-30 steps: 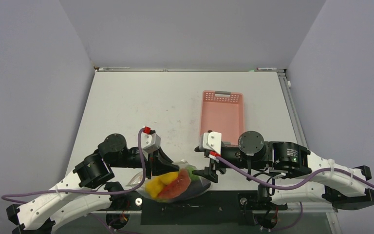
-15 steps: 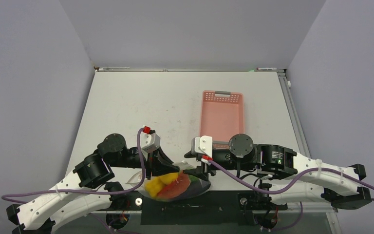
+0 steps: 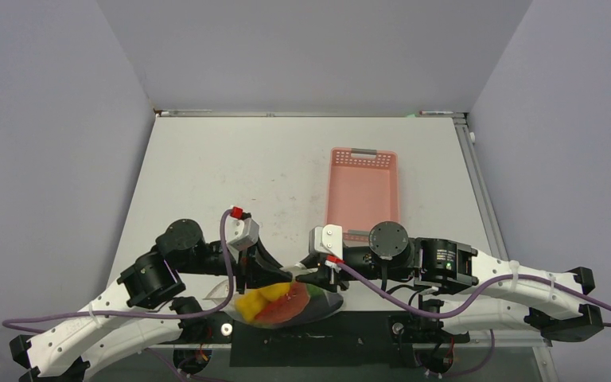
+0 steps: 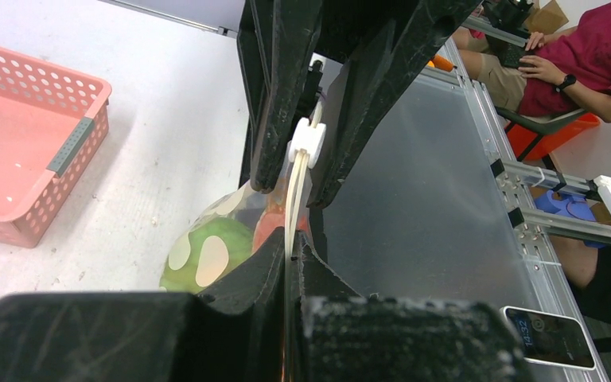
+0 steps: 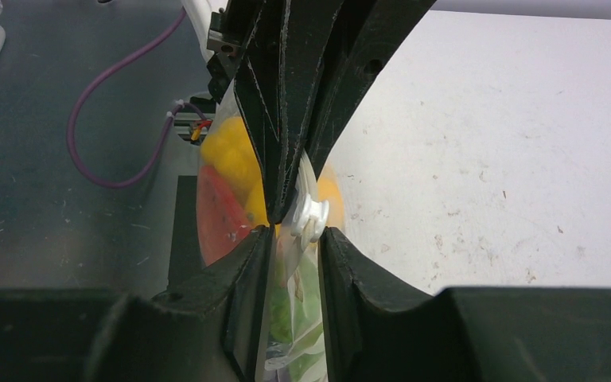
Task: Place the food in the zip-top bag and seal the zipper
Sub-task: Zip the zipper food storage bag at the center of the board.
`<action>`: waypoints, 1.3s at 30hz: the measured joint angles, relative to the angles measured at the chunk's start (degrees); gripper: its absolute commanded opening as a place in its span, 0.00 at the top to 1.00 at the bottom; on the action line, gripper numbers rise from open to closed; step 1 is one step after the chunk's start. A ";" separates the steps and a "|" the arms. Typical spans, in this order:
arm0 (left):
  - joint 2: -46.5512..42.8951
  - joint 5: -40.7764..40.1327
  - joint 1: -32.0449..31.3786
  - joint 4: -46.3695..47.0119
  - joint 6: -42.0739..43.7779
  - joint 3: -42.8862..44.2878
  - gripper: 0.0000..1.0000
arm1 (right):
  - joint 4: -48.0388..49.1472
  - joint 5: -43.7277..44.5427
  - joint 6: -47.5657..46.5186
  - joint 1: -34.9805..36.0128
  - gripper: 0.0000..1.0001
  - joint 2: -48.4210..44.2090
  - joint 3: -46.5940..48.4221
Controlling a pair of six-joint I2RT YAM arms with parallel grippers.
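Here we find the two grippers facing each other tip to tip along the mouth of the zip-top bag [image 4: 211,261], with almost no room between them. The left gripper [image 4: 289,243] is clamped tight on the zipper [image 4: 293,195], a thin pale strip that runs edge-on out of its closed fingers and straight toward the opposite fingers. The right gripper [image 5: 296,232] straddles the same strip from the other end. Its fingers stand a narrow gap apart, the bag's edge fills that gap, and a small white slider [image 5: 312,216] sits right at its fingertips, on the side toward the left gripper. We cannot tell whether those pads press the plastic or only bracket it. The bag's body bulges below both grippers, on the side toward the arm bases, and the food [image 3: 274,301] is inside it. From the right wrist we see a yellow piece [image 5: 227,155] and a red piece [image 5: 216,215] left of the fingers, and from the left wrist a green round fruit [image 4: 231,235] shows through the white-dotted film just left of the fingers. Whether the bag rests on the table [image 3: 223,175] or hangs from the grip, we cannot tell. The pink basket [image 3: 362,187] stands beyond the right gripper, on its far side and apart from it.
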 measured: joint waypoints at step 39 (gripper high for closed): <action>-1.42 -0.68 0.00 2.80 0.33 0.00 0.49 | -3.43 1.55 3.63 0.66 0.95 3.06 0.81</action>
